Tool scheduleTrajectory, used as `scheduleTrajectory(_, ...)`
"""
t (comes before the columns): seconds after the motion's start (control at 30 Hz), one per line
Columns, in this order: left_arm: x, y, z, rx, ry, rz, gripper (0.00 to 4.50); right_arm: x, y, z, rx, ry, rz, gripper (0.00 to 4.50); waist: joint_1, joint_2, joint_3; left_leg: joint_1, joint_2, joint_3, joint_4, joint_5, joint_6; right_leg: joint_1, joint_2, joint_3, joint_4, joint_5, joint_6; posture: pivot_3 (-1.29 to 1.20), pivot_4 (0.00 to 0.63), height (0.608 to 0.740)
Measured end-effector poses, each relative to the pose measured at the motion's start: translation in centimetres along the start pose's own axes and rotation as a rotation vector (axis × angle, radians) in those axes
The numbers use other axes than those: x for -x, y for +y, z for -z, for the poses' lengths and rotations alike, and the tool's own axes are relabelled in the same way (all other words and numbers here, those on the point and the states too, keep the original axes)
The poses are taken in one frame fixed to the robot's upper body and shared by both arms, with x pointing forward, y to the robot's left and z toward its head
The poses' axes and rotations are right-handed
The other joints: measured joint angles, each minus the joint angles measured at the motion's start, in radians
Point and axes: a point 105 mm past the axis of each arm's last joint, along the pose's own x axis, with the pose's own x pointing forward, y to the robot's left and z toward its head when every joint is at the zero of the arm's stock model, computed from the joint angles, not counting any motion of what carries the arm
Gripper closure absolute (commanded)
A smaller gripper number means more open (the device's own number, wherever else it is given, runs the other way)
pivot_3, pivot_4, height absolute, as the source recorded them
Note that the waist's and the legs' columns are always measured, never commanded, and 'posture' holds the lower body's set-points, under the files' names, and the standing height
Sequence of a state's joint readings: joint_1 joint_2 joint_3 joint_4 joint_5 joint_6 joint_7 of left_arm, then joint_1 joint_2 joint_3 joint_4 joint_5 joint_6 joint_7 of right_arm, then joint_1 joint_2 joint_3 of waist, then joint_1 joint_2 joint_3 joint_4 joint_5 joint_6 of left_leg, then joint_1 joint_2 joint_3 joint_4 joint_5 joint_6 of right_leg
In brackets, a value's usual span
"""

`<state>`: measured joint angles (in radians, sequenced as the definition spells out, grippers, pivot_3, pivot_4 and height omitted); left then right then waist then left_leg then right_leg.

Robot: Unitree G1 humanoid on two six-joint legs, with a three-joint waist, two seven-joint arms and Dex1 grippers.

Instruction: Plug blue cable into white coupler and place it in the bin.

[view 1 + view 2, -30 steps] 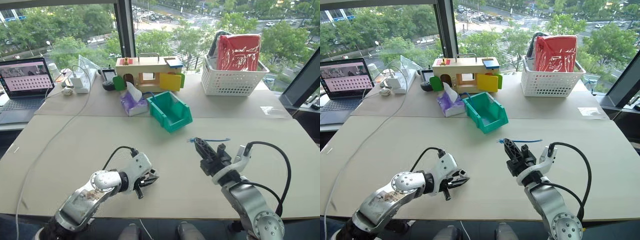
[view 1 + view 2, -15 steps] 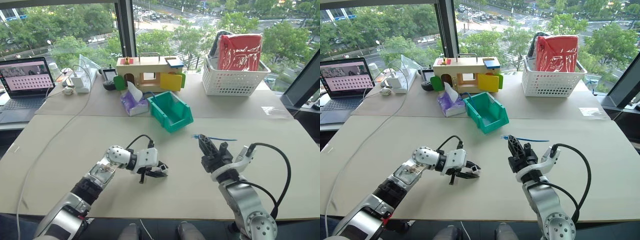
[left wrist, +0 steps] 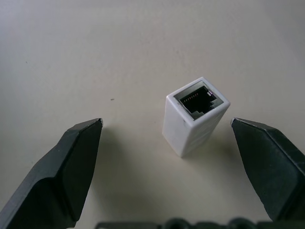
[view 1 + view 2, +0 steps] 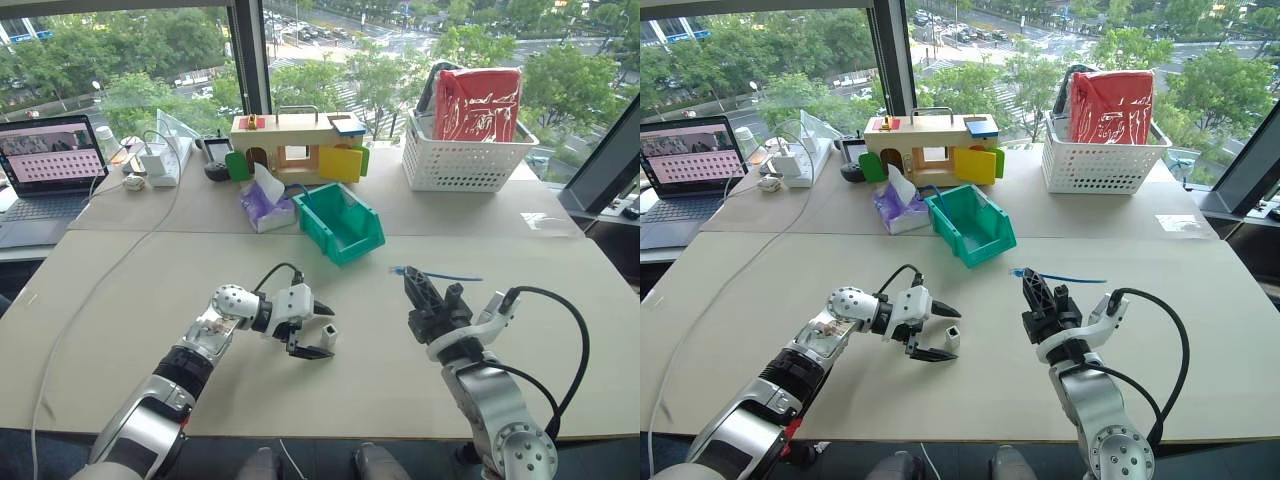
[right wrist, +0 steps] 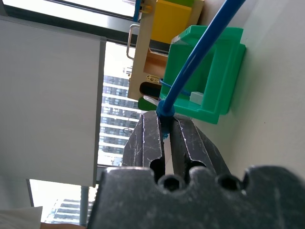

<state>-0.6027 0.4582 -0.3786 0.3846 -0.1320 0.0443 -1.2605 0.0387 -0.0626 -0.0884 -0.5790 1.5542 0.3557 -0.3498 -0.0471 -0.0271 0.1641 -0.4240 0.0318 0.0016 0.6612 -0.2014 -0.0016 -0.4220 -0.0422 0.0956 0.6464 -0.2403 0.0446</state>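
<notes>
The white coupler (image 3: 194,116) is standing on end on the counter (image 4: 200,280), its dark socket facing up, between the 2 fingers of the left tool (image 4: 318,329). These fingers are spread wide and no contact with the coupler is seen in the left wrist view. The blue cable (image 5: 200,56) is clamped near its plug end in the right tool (image 4: 432,297), whose fingers are pressed together on it; the rest of the cord runs out past the tool, toward the right. The right tool is held above the counter, to the right of the coupler and apart from it. The bin (image 4: 340,222) is farther back, near the middle, w/ a purple tissue pack (image 4: 265,208) just beside it.

Step in hand, as judged: the coupler is to be gripped by the left tool. Plugging is not yet done. Next move calls for the fingers to be closed on the 2 side walls w/o tipping the block, socket kept free for the plug.
</notes>
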Motion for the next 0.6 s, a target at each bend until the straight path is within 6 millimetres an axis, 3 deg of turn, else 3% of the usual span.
scheduleTrajectory(0.6, 0.4, -2.3, -0.1, 0.28, 0.007, -0.266, 0.05, 0.1, -0.7, 0.3, -0.042, -0.005, -0.003, 4.5, -0.013, 0.001, -0.003, 0.003, 0.002, 0.0, 0.0, 0.0, 0.0, 0.001, 0.001, 0.001, 0.001, 0.0, 0.0, 0.0, 0.15, 0.715)
